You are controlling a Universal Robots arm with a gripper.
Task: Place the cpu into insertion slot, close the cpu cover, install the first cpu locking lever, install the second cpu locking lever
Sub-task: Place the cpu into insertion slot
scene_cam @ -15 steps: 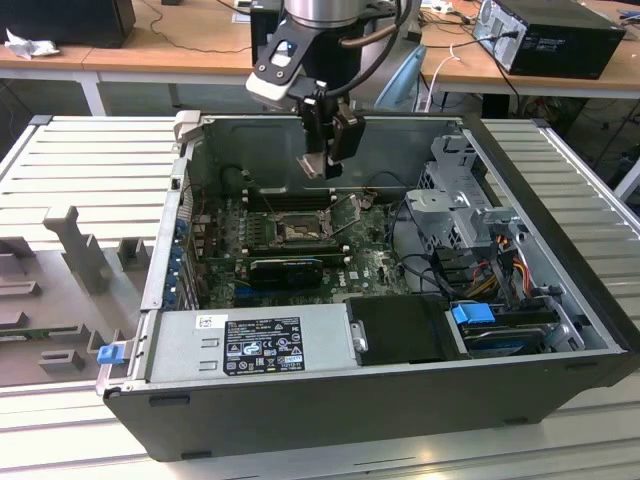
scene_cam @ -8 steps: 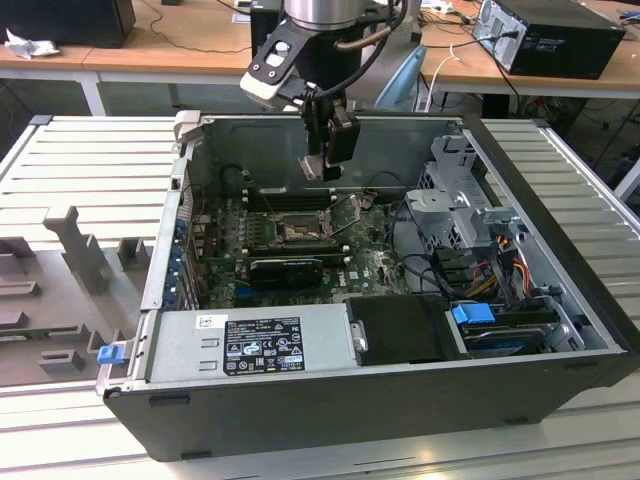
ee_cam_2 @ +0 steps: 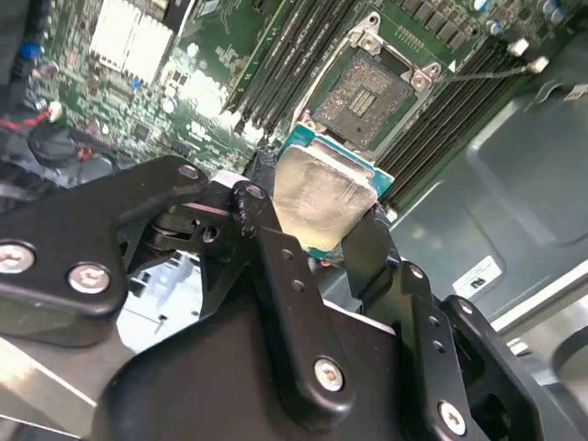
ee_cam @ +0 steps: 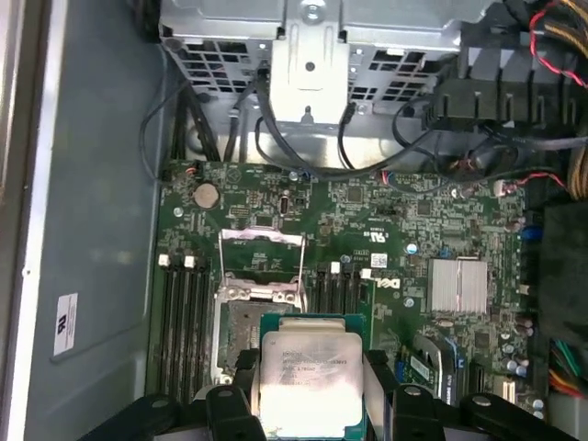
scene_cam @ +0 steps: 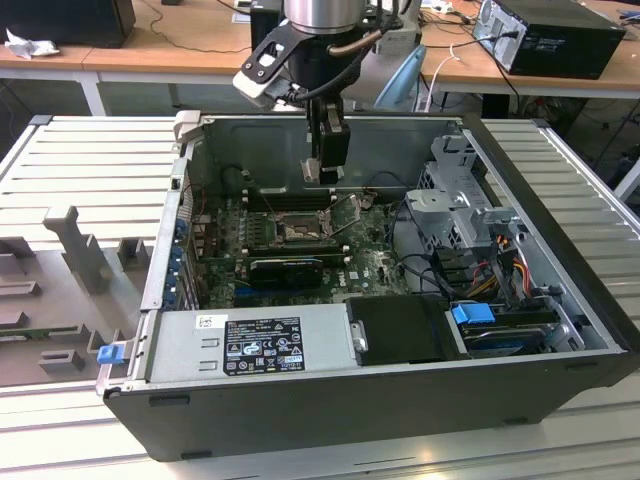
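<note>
I had the fingers (ee_cam_2: 261, 225) clamped on the cpu (ee_cam_2: 323, 195) by its edges, level above the insertion slot (ee_cam_2: 372, 92), whose cpu cover (ee_cam: 263, 237) stood open to admit it.

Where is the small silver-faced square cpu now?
In both wrist views the cpu is clamped in the black gripper, near the bare square black insertion slot.

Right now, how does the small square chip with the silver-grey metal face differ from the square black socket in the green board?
The small flat square cpu has a pale, shiny metal face; the square black insertion slot is dark in its centre. The cpu is clamped in the gripper, off the board; the insertion slot is set into the green motherboard, uncovered. Both are square.
</note>
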